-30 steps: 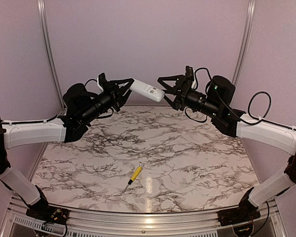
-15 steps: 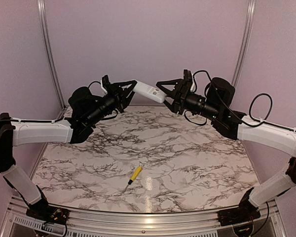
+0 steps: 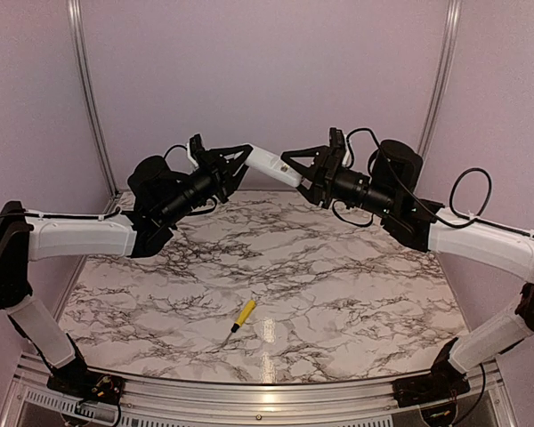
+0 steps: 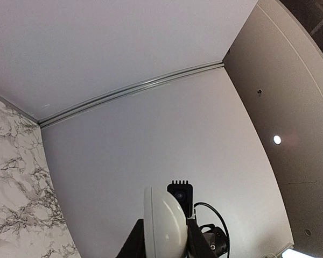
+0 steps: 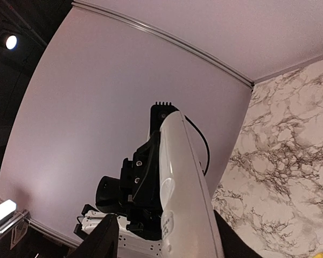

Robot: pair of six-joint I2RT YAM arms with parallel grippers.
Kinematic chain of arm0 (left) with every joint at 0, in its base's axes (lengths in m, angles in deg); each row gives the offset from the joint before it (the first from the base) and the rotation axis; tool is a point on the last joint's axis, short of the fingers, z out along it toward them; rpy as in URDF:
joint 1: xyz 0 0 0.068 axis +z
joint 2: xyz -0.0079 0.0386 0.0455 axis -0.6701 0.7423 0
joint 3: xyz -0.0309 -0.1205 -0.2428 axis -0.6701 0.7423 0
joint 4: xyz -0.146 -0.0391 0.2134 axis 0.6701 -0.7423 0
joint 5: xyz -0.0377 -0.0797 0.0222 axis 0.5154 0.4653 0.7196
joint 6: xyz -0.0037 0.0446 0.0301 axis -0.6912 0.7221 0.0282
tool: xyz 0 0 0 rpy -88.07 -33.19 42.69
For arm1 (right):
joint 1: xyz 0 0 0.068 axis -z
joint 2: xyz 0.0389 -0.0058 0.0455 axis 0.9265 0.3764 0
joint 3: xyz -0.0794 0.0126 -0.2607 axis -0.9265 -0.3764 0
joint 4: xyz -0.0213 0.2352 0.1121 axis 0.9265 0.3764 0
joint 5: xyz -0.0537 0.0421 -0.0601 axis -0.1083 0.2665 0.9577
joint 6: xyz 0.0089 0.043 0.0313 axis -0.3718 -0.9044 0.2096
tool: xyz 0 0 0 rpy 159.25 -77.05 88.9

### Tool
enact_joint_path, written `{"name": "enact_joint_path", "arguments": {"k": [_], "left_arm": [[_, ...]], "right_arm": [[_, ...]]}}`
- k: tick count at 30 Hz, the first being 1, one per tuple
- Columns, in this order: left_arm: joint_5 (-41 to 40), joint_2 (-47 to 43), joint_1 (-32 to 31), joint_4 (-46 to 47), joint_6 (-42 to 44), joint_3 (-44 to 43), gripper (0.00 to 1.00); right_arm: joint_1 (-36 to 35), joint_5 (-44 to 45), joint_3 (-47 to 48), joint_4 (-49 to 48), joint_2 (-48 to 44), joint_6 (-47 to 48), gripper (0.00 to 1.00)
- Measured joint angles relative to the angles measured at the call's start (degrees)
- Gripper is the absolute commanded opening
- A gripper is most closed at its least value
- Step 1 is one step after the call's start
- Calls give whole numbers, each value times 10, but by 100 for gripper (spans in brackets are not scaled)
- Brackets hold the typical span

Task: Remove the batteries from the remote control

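Observation:
The white remote control (image 3: 271, 164) is held in the air above the back of the table, between the two arms. My left gripper (image 3: 241, 161) is shut on its left end; in the left wrist view the remote's rounded end (image 4: 164, 226) fills the gap between the fingers. My right gripper (image 3: 295, 168) is open, with its fingers on either side of the remote's right end. In the right wrist view the remote (image 5: 183, 183) runs up between the spread fingers, close to the right one. The batteries are hidden.
A yellow-handled screwdriver (image 3: 242, 314) lies on the marble table (image 3: 356, 285) near the front middle. Pale walls and metal frame posts (image 3: 85, 89) enclose the back and sides.
The left arm has carried the remote a little to the right. The right gripper has partly closed, and its open fingers now straddle the remote's end.

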Motion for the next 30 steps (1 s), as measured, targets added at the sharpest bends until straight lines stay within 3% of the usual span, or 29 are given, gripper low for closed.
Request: {"name": "enact_joint_path", "arguments": {"k": [21,28,30], "left_arm": [[9,9,-11,21,-6,-1,0],[9,9,-13,23,-4,-1,0],[8,9,-13,23,-2,-1,0]], "right_arm": [[0,-15,0,8,4,-5,23],[0,-17,0,9,4,-9,21],[0,-18,0,9,4,-9,14]]}}
